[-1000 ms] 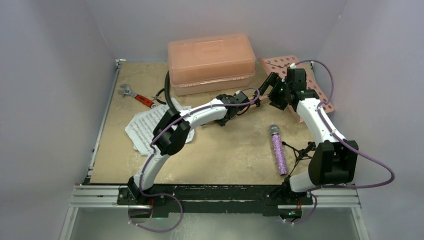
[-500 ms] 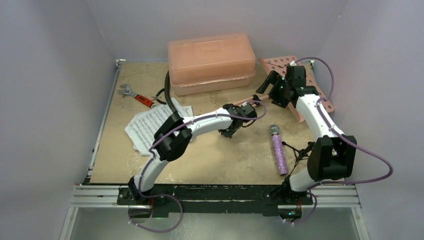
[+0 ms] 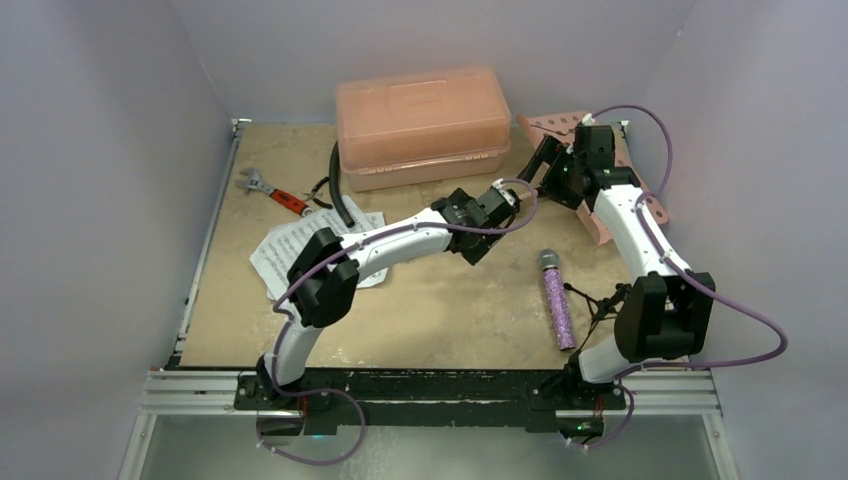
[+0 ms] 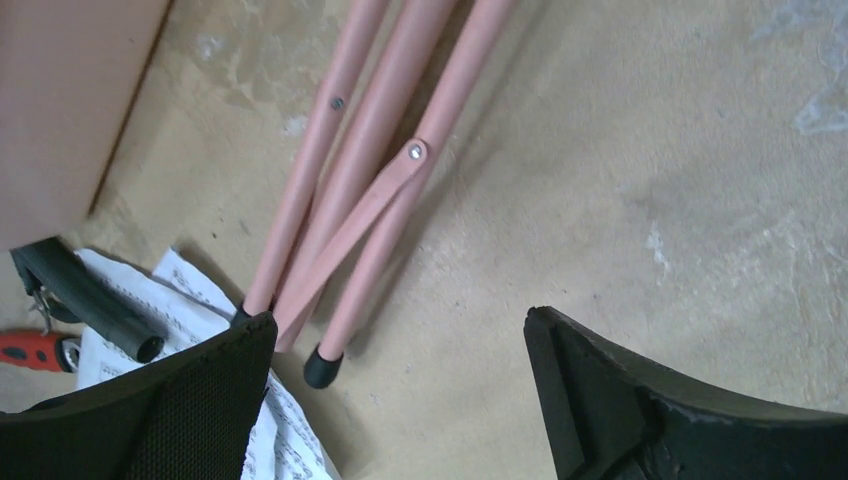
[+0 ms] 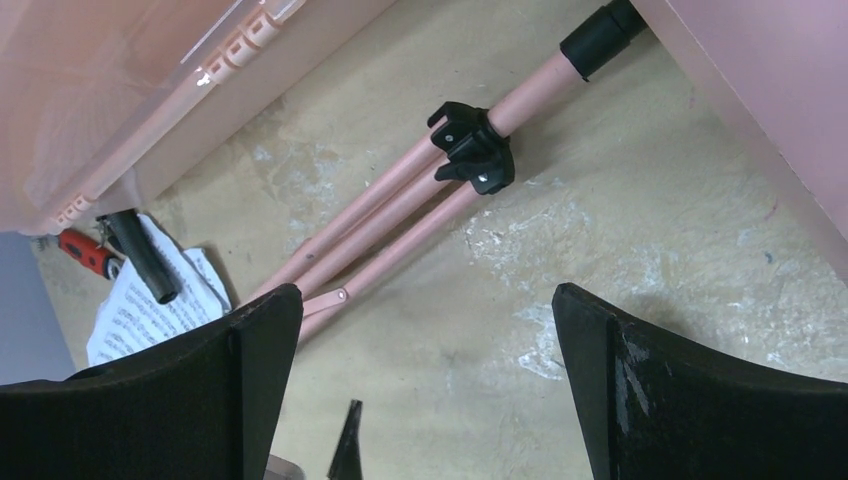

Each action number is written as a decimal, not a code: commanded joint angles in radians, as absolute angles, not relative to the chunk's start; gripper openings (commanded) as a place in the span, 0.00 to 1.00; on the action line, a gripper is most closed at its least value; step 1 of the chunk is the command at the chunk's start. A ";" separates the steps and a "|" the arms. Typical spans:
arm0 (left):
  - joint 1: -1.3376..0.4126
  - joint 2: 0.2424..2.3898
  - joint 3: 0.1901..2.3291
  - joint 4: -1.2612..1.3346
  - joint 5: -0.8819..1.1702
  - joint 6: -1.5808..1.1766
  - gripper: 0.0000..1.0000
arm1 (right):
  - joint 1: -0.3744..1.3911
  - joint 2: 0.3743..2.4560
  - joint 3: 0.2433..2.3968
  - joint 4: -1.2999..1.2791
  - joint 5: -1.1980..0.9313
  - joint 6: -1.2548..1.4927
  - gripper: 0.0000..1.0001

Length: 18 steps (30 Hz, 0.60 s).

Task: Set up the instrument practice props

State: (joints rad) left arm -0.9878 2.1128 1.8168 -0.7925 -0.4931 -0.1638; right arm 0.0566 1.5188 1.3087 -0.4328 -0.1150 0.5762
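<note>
Hovering over the folded legs of the pink music stand (image 4: 375,170), the left gripper (image 4: 400,330) has its fingers wide apart with nothing between them; the legs lie ahead of the fingertips, and their black rubber feet (image 4: 322,368) sit just beside the tip of the finger on the left of the wrist view; the white sheet-music pages (image 4: 190,300) lie under and beyond that same finger. The right gripper (image 5: 428,300) is also spread and empty; the stand's black collar (image 5: 475,150) lies ahead of its fingertips, about in line with the gap. The stand lies flat on the table (image 3: 450,300) with its legs closed, so I judge the two grippers are placed at the two ends of the pole for a reason: one may hold the pole while the other opens the legs. The purple microphone (image 3: 556,300) and the small black mic stand (image 3: 600,300) lie well apart from both pairs of fingers, not yet set up.
</note>
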 commanded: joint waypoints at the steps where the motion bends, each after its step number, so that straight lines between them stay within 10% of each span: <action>1: -0.958 2.098 1.838 -0.656 -0.542 -0.049 0.95 | 0.053 1.492 1.344 -0.481 -0.074 0.540 0.98; 18: -0.745 2.308 1.965 -0.688 -0.054 0.019 0.99 | -0.052 1.393 1.305 -0.586 0.057 0.505 0.98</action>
